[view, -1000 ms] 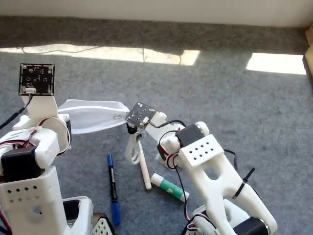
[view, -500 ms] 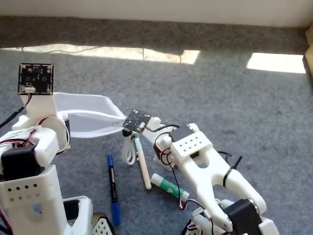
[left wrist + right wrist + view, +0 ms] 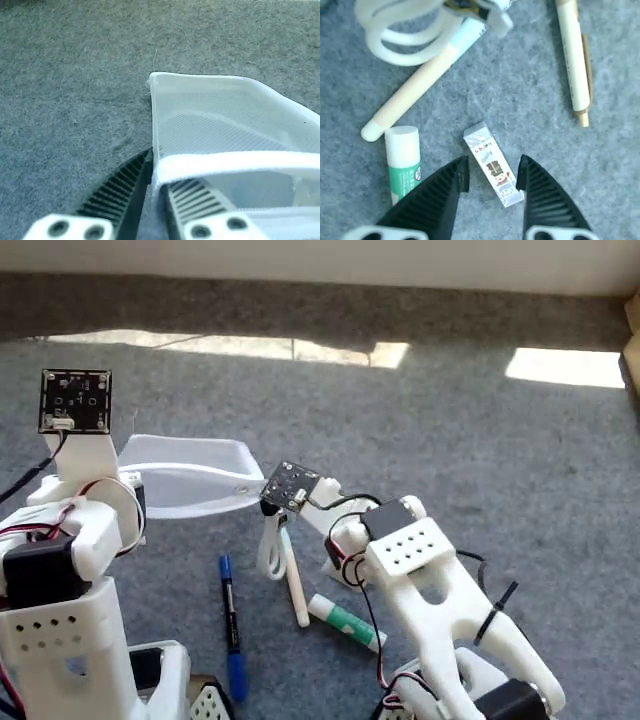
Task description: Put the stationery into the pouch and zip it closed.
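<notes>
A white mesh pouch (image 3: 190,478) hangs above the grey carpet with its mouth gaping, and my left gripper (image 3: 156,167) is shut on its rim (image 3: 225,162). My right gripper (image 3: 492,175) hangs open just above a small wrapped eraser (image 3: 494,171), one finger on either side of it. Beside the eraser lie a green-and-white glue stick (image 3: 402,159) (image 3: 345,622) and a cream pen (image 3: 415,87) (image 3: 294,585). A second cream pen with a clip (image 3: 574,60) lies farther off. A blue pen (image 3: 232,625) lies near the left arm's base.
A white cord loop (image 3: 269,550) (image 3: 402,37) lies over the cream pen's end near the pouch's corner. Open carpet stretches to the right and toward the far wall, with sunlit patches (image 3: 565,368) on it.
The right arm's wrist swung a little left, then came back and sits slightly lower. The pouch shifted a little with it and its mouth changed shape. The left arm stayed put.
</notes>
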Motion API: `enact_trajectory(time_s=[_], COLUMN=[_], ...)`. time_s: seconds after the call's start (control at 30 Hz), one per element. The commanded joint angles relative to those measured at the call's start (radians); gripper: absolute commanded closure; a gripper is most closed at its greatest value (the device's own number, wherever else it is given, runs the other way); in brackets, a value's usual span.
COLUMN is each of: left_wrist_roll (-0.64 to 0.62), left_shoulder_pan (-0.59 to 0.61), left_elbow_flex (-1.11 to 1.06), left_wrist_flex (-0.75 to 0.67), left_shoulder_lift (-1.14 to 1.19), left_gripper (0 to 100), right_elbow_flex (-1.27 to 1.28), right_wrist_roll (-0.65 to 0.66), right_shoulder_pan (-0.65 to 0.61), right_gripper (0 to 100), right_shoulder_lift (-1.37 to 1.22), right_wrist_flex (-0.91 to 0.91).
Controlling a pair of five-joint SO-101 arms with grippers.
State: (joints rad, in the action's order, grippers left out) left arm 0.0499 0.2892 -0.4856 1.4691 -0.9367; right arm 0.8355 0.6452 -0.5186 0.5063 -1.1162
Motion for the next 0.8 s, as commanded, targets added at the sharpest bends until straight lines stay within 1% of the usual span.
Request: enact_trajectory(time_s=[0.0, 0.17, 0.3, 0.53, 0.6, 0.7, 0.77], left_wrist_roll=[-0.009, -0.009, -0.011, -0.011, -0.011, -0.011, -0.011], left_shoulder_pan=[0.005, 0.01, 0.071, 0.105, 0.12, 0.125, 0.124], left_elbow_flex=[0.033, 0.033, 0.039, 0.039, 0.039, 0.039, 0.039], left_wrist_flex=[0.002, 0.002, 0.0, 0.0, 0.0, 0.0, 0.0], left_shoulder_lift=[0.001, 0.001, 0.001, 0.001, 0.001, 0.001, 0.001], left_gripper=[99, 99, 99, 99, 99, 99, 99], right_elbow_flex=[-0.005, -0.005, 0.008, 0.142, 0.163, 0.18, 0.18], right_wrist_roll=[0.005, 0.005, 0.009, 0.014, 0.017, 0.068, 0.069], right_shoulder_pan=[0.012, 0.013, 0.013, 0.007, 0.007, 0.005, 0.001], right_gripper=[84.3, 84.3, 84.3, 84.3, 84.2, 84.2, 84.2], right_shoulder_lift=[0.116, 0.202, 0.225, 0.226, 0.226, 0.226, 0.225], right_wrist_flex=[-0.054, -0.13, -0.137, 0.044, 0.067, 0.094, 0.116])
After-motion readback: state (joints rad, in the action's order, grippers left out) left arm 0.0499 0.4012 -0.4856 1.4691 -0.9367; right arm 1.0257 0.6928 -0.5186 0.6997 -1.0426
